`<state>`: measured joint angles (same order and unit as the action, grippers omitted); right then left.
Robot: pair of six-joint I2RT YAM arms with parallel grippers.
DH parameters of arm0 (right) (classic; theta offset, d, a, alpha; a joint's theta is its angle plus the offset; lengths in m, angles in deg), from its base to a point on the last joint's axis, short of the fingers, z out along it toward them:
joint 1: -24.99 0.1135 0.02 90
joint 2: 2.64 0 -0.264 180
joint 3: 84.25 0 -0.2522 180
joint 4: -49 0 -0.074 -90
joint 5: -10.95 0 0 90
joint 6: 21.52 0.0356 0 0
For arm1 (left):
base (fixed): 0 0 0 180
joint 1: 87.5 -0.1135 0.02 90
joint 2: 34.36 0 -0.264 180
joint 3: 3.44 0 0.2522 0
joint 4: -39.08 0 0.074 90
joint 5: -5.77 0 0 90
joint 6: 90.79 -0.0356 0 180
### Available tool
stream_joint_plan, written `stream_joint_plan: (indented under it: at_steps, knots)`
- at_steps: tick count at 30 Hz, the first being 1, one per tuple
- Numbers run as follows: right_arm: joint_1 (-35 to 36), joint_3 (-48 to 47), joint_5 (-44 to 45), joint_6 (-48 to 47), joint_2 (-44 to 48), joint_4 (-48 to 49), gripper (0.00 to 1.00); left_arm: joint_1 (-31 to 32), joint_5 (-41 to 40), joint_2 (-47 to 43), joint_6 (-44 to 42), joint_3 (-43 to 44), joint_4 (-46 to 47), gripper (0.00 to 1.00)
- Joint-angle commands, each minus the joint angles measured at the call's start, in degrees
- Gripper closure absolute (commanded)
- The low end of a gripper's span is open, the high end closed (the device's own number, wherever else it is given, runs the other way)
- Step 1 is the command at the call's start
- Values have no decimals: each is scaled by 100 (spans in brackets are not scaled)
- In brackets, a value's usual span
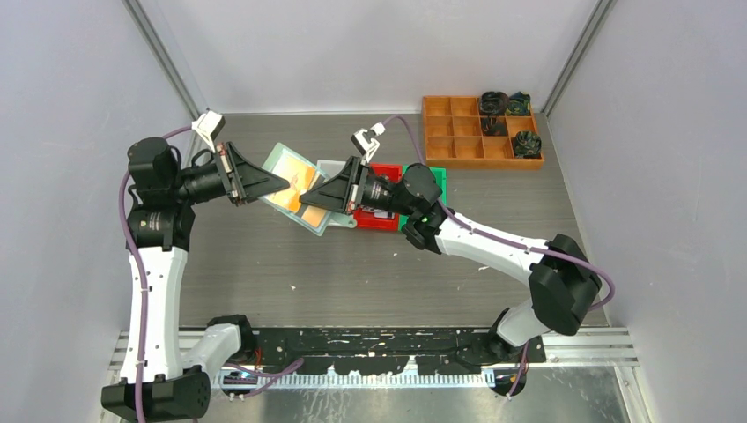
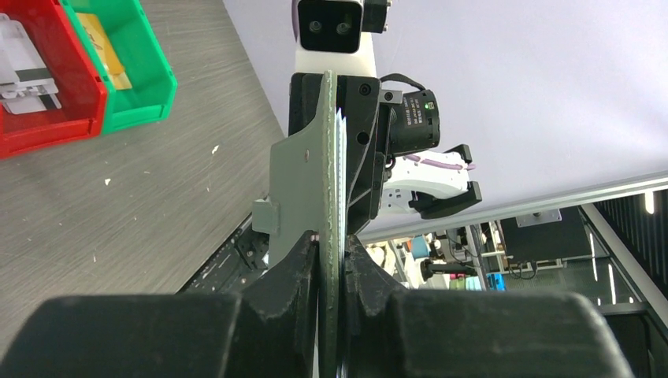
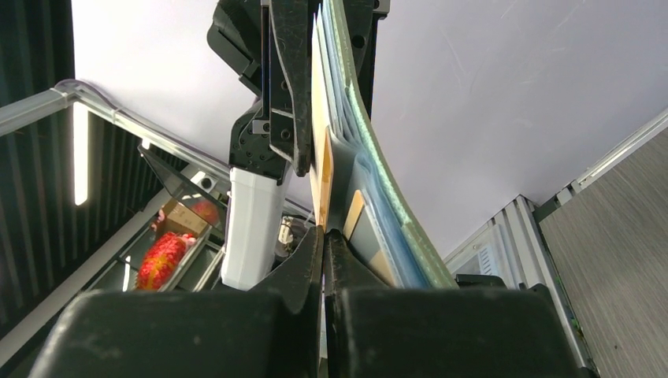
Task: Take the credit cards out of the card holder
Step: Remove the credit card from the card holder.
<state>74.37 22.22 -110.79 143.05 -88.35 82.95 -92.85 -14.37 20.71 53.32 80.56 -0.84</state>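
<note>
Card holder (image 1: 310,218) is pinched in my left hand (image 2: 329,253), both fingers pressed flat against its mint-green edge, and held up off the counter (image 1: 352,273). My right hand (image 3: 324,235) meets it from the opposite side, fingers closed tight on a gold credit card (image 3: 320,142) at its pocket. A red bin (image 1: 384,176) and green bin (image 1: 438,181) stand near, under my right arm.

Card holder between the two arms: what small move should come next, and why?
Probably the right gripper should draw back: it pinches a gold card by its edge, while the left gripper clamps the card holder.
</note>
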Motion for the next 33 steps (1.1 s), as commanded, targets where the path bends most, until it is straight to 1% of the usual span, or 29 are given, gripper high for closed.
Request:
stream_joint_plan:
  at_steps: [1,3,4,5,6,7,8,10,12,17,21,23,27,30,33]
  knots:
    - [-26,18,37,-267,180,-254,99,-49,276,-70,227,227,559,88]
    - [-29,-18,26,-245,144,-229,99,-49,187,-92,219,221,566,93]
    - [-26,-34,35,-203,123,-208,97,-54,144,-115,210,212,564,96]
    - [-26,-57,53,-146,96,-152,85,-50,93,-126,192,202,556,99]
    - [-27,-67,112,-51,64,-63,71,-51,63,-148,162,193,524,100]
    - [-27,-70,180,27,42,38,62,-52,35,-172,146,190,508,100]
    - [-31,-69,243,98,12,152,55,-53,32,-194,139,184,504,100]
    - [-30,-112,349,203,-71,265,51,-54,29,-214,144,191,497,100]
    - [-34,-194,378,301,-149,329,50,-54,47,-223,152,206,502,100]
    - [-54,-344,390,629,-388,759,51,-53,49,-249,168,168,497,100]
    - [-52,-470,380,761,-524,901,56,-49,43,-266,178,128,508,100]
    - [-53,-529,373,821,-575,956,61,-49,37,-282,167,78,548,100]
    - [-56,-518,353,880,-601,1075,75,-54,70,-274,139,67,532,100]
    - [-86,-284,402,798,-482,1013,89,-53,41,-260,97,124,528,100]
    - [-169,52,461,679,-279,936,99,-51,5,-240,64,162,543,97]
